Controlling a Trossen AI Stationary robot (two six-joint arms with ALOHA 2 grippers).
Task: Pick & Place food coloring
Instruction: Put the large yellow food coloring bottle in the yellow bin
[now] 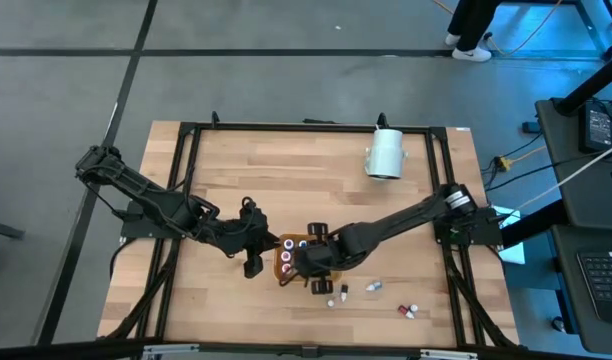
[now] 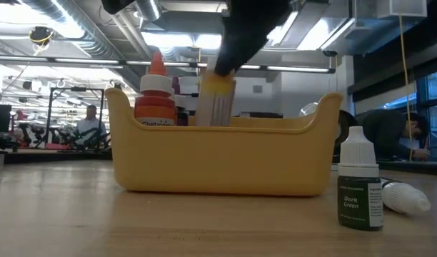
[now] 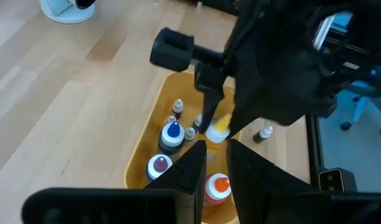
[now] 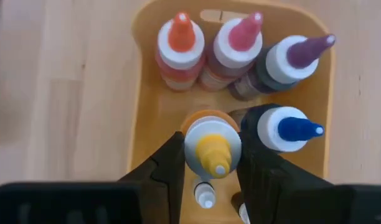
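Note:
An orange tray (image 4: 141,112) holds several small dropper bottles with orange (image 4: 180,37), pink (image 4: 240,38), purple (image 4: 296,56) and blue (image 4: 289,129) caps, all standing upright. My right gripper (image 4: 210,149) is over the tray (image 1: 282,270) and shut on a yellow-capped bottle (image 2: 217,100). My left gripper (image 1: 256,258) hovers open at the tray's left end, above its rim (image 3: 141,162), and touches nothing. Loose bottles (image 1: 373,287) lie on the table to the right of the tray. One white-capped "Dark Green" bottle (image 2: 360,189) stands on its base. My right gripper pinches the yellow-capped bottle between its two fingers, on its upper part just under the cap (image 4: 212,134), coming from above and pointing down. The bottle is upright inside the tray. Its lower end (image 2: 217,118) is hidden behind the tray wall, so I cannot tell whether it stands on the tray floor.
A large white cylinder (image 1: 384,155) lies near the table's far right. A few loose bottles (image 1: 408,311) are scattered near the table's near edge, right of the tray. A white bottle (image 2: 408,198) lies on its side. Bare wood (image 1: 216,170) spreads over the table's far left.

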